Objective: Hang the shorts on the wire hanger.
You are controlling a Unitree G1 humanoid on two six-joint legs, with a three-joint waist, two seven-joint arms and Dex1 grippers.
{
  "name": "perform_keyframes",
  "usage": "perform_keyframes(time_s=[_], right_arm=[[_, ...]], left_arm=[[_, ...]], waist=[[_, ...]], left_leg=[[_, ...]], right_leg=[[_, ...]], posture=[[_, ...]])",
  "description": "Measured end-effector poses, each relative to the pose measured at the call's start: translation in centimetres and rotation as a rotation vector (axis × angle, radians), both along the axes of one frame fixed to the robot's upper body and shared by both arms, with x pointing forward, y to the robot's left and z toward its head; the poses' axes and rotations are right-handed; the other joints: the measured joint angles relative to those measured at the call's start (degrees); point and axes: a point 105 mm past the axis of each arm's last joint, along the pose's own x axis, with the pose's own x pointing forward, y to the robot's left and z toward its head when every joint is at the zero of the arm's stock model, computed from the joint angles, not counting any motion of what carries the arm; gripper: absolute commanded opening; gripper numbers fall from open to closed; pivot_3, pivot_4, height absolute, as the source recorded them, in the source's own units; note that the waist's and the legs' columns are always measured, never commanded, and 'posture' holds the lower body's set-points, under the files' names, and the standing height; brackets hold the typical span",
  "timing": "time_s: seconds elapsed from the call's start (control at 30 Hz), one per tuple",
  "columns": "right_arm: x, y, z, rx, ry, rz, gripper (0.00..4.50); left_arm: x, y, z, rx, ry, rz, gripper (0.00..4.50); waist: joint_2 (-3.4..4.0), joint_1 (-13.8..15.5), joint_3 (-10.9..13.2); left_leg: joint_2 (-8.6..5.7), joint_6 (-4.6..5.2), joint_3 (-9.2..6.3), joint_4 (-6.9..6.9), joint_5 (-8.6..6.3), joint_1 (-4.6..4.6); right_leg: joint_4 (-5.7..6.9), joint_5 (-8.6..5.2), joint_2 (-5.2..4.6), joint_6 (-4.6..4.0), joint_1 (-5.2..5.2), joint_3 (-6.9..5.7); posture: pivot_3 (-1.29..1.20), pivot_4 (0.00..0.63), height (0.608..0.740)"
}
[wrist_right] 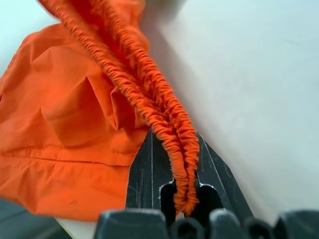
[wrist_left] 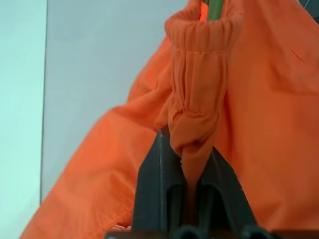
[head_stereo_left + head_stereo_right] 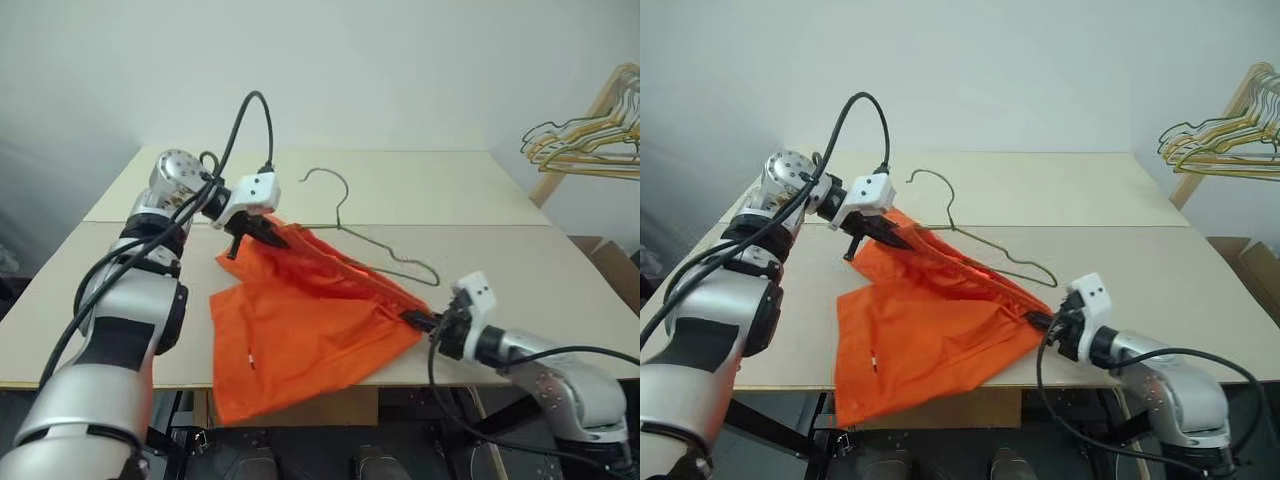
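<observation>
Across the middle of the frame lies the pale worktop [image 3: 420, 195], and on it, centre to lower left, spread my bright orange shorts [image 3: 300, 330], their lower edge hanging over the near rim. The gathered waistband runs as a taut diagonal from upper left to lower right between my two arms. At its upper end my left gripper [image 3: 262, 232] has its jaws pinched on a bunched corner of the waistband; at the lower right my right gripper [image 3: 418, 320] has its jaws clamped on the other end, elastic folded between them. Behind the waistband the wire hanger [image 3: 385, 245] rests on the worktop, hook pointing toward the back; a green-grey wire shows inside the waistband opening in my left wrist view, so I judge the hanger at least partly threaded in. Beyond the worktop, at the upper right of the frame, a bunch of spare hangers [image 3: 585, 140] hangs on a wooden rack. Both ends are secured; seating the shorts evenly on the wire is left.
</observation>
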Motion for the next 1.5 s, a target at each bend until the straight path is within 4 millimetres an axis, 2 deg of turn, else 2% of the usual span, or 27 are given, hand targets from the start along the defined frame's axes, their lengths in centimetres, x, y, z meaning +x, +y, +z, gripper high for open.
perform_keyframes(time_s=[0.07, 0.4, 0.63, 0.8, 1.0, 1.1, 1.2, 1.3, 1.33, 1.4, 1.5], right_arm=[[0.0, -0.4, 0.3, -0.014, -0.001, 0.02, 0.02], [-0.3, -1.3, 2.8, -0.117, -0.08, 0.16, 0.02], [-0.6, 0.2, 4.3, -0.281, -0.149, 0.312, 0.02], [0.0, 1.7, 4.3, -0.366, -0.16, 0.357, 1.52], [-0.1, 0.7, 3.9, -0.39, -0.122, 0.313, 3.61], [0.1, -0.1, 4.9, -0.384, -0.143, 0.271, 3.61], [0.7, -0.5, 7.6, -0.356, -0.219, 0.222, 3.61], [1.0, 1.8, 11.1, -0.297, -0.339, 0.262, 3.61], [0.9, 2.7, 11.7, -0.291, -0.367, 0.289, 3.61], [0.8, 5.3, 11.8, -0.264, -0.376, 0.357, 3.61], [1.0, 9.2, 10.3, -0.222, -0.326, 0.436, 3.61]], left_arm=[[-0.2, 0.1, -0.7, 0.033, 0.0, -0.023, 0.0], [-0.2, 0.5, -1.8, 0.112, -0.026, -0.028, 0.0], [0.1, 0.7, -2.5, 0.183, -0.053, -0.027, 0.0], [0.1, -0.3, -2.9, 0.15, -0.02, -0.016, 0.0], [0.2, -0.3, -2.7, 0.134, -0.015, -0.003, 0.0], [0.2, -0.3, -2.7, 0.135, -0.015, -0.003, 0.0], [0.2, -0.2, -2.7, 0.139, -0.014, -0.003, 0.0], [0.1, -0.4, -2.8, 0.145, -0.011, -0.011, 0.0], [0.1, -0.5, -2.8, 0.146, -0.012, -0.015, 0.0], [0.1, -0.4, -2.9, 0.154, -0.011, -0.013, 0.0], [0.1, -0.6, -2.9, 0.165, -0.011, -0.019, 0.0]], waist=[[0.0, 0.12, 0.0], [-0.01, 0.38, 0.01], [-0.01, 0.1, 0.01], [-0.01, 0.23, 0.01], [-0.02, 0.44, 0.01], [-0.02, 0.41, 0.01], [-0.02, 0.16, 0.01], [-0.01, -0.26, 0.01], [-0.01, -0.25, 0.01], [-0.01, -0.33, 0.01], [-0.01, -0.28, 0.01]], left_leg=[[-0.01, 0.0, -0.01, 0.0, 0.0, -0.01], [-0.06, 0.0, -0.01, 0.01, 0.0, -0.03], [-0.05, 0.0, 0.0, 0.01, 0.0, -0.01], [-0.06, 0.0, 0.0, 0.01, 0.0, -0.08], [-0.07, 0.0, 0.0, 0.02, 0.0, -0.09], [-0.07, 0.0, 0.0, 0.03, 0.0, -0.08], [-0.07, 0.0, -0.01, 0.03, 0.0, -0.06], [-0.04, 0.0, -0.02, 0.0, 0.0, -0.02], [-0.04, 0.0, -0.03, -0.01, 0.0, -0.02], [-0.04, 0.0, -0.03, -0.01, 0.0, -0.04], [-0.05, 0.0, -0.03, 0.0, 0.0, -0.09]], right_leg=[[-0.01, 0.0, -0.01, 0.0, 0.0, -0.01], [-0.03, -0.01, -0.04, 0.02, 0.02, -0.01], [-0.01, -0.01, -0.04, 0.02, -0.01, -0.01], [-0.05, -0.02, -0.05, 0.02, -0.04, -0.01], [-0.05, -0.01, -0.08, 0.02, -0.04, -0.02], [-0.03, -0.01, -0.08, 0.02, -0.04, -0.02], [-0.02, -0.01, -0.07, 0.02, -0.04, -0.02], [0.0, -0.01, -0.04, 0.0, -0.04, -0.02], [0.0, -0.01, -0.04, 0.0, -0.04, -0.03], [-0.02, -0.01, -0.04, -0.01, -0.04, -0.04], [0.0, -0.01, -0.06, -0.01, -0.08, -0.04]], posture=[[0.06, 0.0, 0.74], [0.05, 0.0, 0.74], [0.03, 0.0, 0.74], [0.03, 0.0, 0.74], [0.03, 0.0, 0.74], [0.03, 0.0, 0.74], [0.02, 0.0, 0.74], [0.02, 0.0, 0.74], [0.01, 0.0, 0.74], [0.01, 0.0, 0.74], [0.02, 0.0, 0.74]])
